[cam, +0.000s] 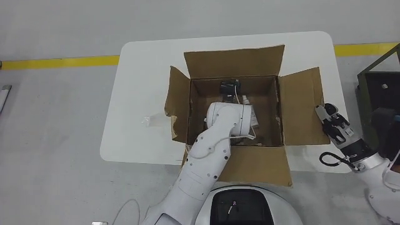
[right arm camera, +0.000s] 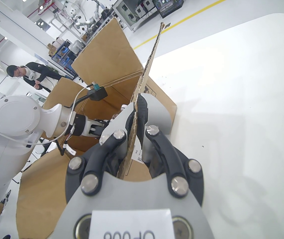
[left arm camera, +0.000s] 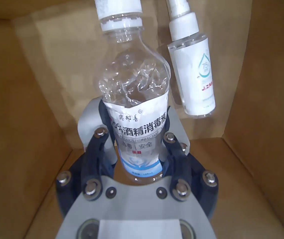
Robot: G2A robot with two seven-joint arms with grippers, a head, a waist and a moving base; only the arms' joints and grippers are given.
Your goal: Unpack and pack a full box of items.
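Left fingers (left arm camera: 88, 123) are clenched on the bottle (left arm camera: 134, 80), which could be knocked against the spray bottle (left arm camera: 191, 68); the flap (right arm camera: 150, 60) gripped by right fingers (right arm camera: 157, 115) could be torn.

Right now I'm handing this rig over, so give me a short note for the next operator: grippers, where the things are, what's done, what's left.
Left gripper: shut on the clear bottle, down inside the box.
Right gripper: shut on the edge of the side flap.
Spray bottle: lies in the box beside the clear bottle, not gripped.
Done: box open, clear bottle gripped.
Left: move the clear bottle, then the spray bottle. Whether this is unpacking or packing cannot be told.
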